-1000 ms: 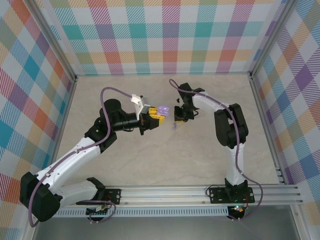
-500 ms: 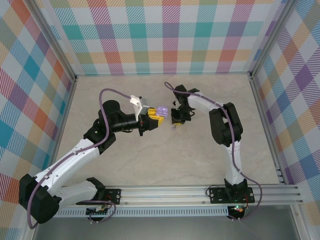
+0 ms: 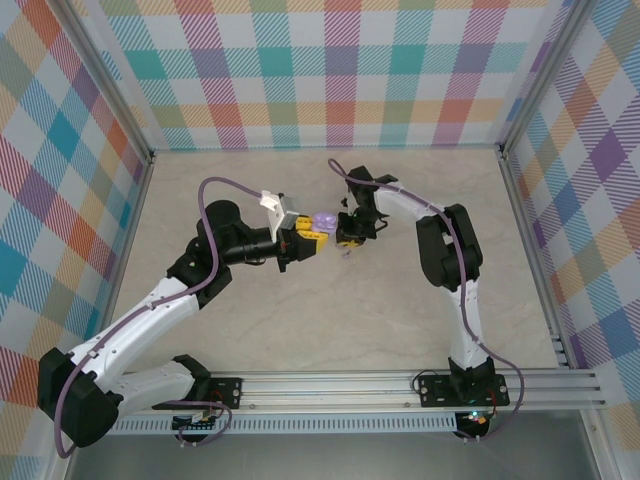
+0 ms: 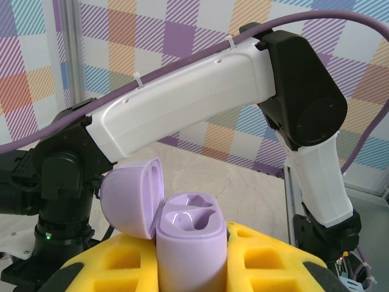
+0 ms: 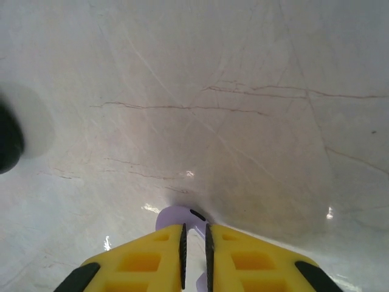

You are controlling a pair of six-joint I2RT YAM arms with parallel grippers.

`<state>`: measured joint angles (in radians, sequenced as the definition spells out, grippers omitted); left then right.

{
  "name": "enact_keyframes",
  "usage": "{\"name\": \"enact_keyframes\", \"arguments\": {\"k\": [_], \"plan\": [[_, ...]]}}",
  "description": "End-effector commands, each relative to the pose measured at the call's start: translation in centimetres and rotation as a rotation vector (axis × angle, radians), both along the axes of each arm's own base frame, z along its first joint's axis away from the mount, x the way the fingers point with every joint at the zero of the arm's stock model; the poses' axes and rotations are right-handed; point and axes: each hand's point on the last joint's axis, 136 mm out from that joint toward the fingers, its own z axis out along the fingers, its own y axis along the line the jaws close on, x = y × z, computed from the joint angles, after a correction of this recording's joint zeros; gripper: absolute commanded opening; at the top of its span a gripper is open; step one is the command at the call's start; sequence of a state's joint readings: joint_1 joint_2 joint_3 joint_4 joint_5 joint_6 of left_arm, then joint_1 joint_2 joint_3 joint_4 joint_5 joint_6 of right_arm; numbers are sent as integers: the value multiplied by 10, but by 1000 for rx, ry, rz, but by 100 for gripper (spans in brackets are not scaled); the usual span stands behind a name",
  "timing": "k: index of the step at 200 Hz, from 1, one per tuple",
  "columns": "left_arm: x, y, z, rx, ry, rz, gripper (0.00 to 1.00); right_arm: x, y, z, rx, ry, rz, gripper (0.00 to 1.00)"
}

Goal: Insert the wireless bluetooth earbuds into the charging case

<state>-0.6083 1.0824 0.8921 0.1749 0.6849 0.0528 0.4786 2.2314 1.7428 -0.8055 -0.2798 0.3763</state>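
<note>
My left gripper (image 3: 312, 236) is shut on the lavender charging case (image 4: 191, 246), held upright between its yellow fingers (image 4: 267, 255) above the table. The case's lid (image 4: 130, 198) hangs open to the left and both wells are empty. A pale lavender earbud (image 5: 174, 216) lies on the marble table, and in the top view the earbud (image 3: 347, 254) sits just below the right arm's tip. My right gripper (image 5: 194, 234) hovers right over it, its jaws a narrow slit apart; the earbud's stem shows through the gap, not pinched.
The right arm's white link (image 4: 182, 103) and black joint (image 4: 307, 100) cross close behind the case. A dark blurred shape (image 5: 7, 139) sits at the left edge of the right wrist view. Plaid walls (image 3: 340, 70) ring the table; a metal rail (image 3: 400, 385) runs along the front.
The right gripper has shifted left toward the left gripper, and its jaws have parted a little. The earbud has stayed in place on the table. The left arm and case have not moved.
</note>
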Motion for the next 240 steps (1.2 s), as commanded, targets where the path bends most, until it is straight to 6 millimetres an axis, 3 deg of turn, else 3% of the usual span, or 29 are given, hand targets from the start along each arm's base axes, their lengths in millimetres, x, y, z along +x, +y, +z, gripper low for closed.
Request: {"name": "enact_keyframes", "arguments": {"k": [1, 21, 61, 112, 240], "plan": [[-6, 0, 6, -5, -32, -7, 17, 4, 10, 16, 42, -47, 46, 23], [-6, 1, 6, -4, -33, -3, 17, 4, 11, 26, 56, -96, 119, 32], [-7, 2, 9, -10, -42, -1, 17, -2, 12, 27, 48, -156, 286, 37], [-8, 2, 10, -12, -40, 0, 17, 0, 16, 18, -81, -224, 413, 37], [-10, 5, 11, -15, -51, 8, 17, 2, 10, -13, -347, -233, 531, 32]]}}
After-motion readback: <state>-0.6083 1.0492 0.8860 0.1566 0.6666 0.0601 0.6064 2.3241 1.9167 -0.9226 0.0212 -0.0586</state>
